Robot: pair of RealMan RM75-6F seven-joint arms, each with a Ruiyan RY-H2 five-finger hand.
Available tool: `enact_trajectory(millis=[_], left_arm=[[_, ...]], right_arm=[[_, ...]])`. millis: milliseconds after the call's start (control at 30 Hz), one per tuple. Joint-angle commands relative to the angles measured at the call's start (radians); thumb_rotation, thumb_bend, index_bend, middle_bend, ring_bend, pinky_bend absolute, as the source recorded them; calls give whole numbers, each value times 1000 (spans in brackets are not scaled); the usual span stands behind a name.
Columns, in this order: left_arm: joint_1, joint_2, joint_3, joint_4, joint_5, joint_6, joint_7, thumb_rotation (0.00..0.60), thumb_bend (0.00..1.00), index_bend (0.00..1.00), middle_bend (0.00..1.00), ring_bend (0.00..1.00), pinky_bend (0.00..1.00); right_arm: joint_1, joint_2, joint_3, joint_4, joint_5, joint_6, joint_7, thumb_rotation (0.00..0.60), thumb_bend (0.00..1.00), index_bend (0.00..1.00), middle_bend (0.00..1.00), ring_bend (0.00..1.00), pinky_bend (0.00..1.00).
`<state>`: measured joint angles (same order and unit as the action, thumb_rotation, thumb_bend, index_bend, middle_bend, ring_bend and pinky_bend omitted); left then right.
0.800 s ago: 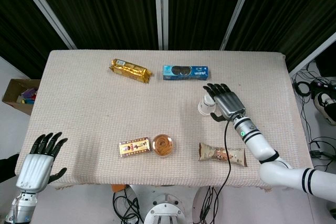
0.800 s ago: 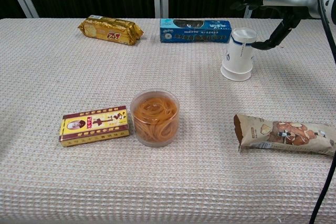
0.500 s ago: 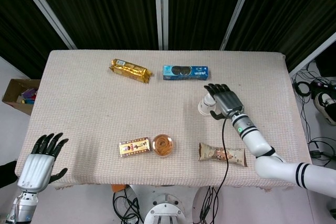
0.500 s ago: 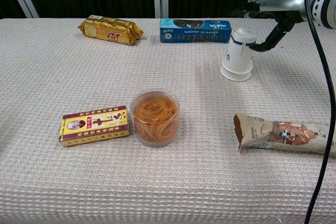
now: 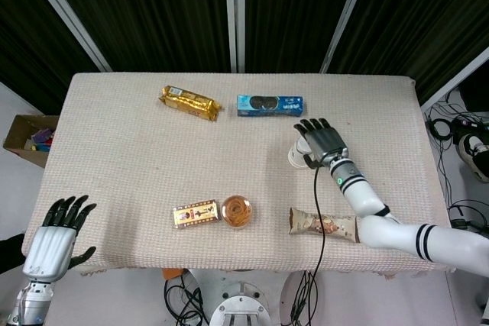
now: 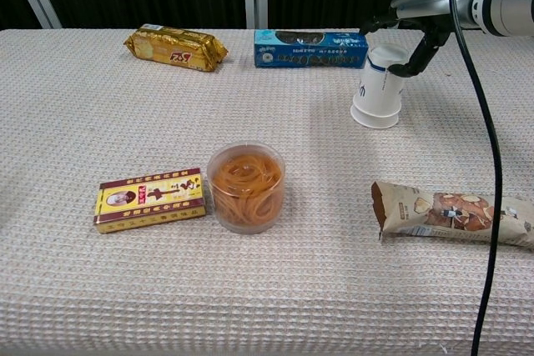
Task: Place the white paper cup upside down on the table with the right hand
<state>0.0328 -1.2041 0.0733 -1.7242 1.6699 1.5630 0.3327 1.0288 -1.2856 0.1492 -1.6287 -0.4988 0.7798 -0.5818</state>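
Note:
The white paper cup (image 6: pixel 379 87) stands upside down on the table, wide rim down, right of centre; the head view shows it too (image 5: pixel 296 156). My right hand (image 5: pixel 321 141) hovers at the cup's upper right side with its fingers reaching past the cup's far side. In the chest view the right hand (image 6: pixel 409 27) shows its thumb curving down against the cup's upper edge; no grip around the cup is visible. My left hand (image 5: pixel 53 236) hangs off the table's front left corner, fingers spread, holding nothing.
A blue biscuit box (image 6: pixel 310 48) lies just behind the cup. A gold snack pack (image 6: pixel 175 47) lies at the back left. A noodle tub (image 6: pixel 246 186) and a yellow box (image 6: pixel 149 198) sit at the front centre, and a brown snack bar (image 6: pixel 455 213) lies at the front right.
The right hand has shifted a little left and back as its forearm swung. The cup has stayed put. The left hand moved slightly.

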Motion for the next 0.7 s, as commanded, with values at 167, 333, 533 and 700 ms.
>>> enact_trajectory(millis=[167,333,533,700], left_arm=[[12,0,1,12,-7,15,-15,600,131,200,101,87,125],[14,-3,2,18,-7,13,-22,600,131,199,101,87,125],[14,-6,1,25,-5,13,-27,600,131,200,101,87,125],[17,-8,1,30,-7,15,-33,600,131,200,101,87,125]], right_arm=[[25,0,-17,1,21,-1,6,600,456,158,85,0,0],[36,9,-32,-13,32,12,6,600,467,183,96,0,0],[46,8,-47,-14,45,20,7,600,469,198,101,0,0],[53,8,-52,-12,49,25,12,600,475,222,114,0,0]])
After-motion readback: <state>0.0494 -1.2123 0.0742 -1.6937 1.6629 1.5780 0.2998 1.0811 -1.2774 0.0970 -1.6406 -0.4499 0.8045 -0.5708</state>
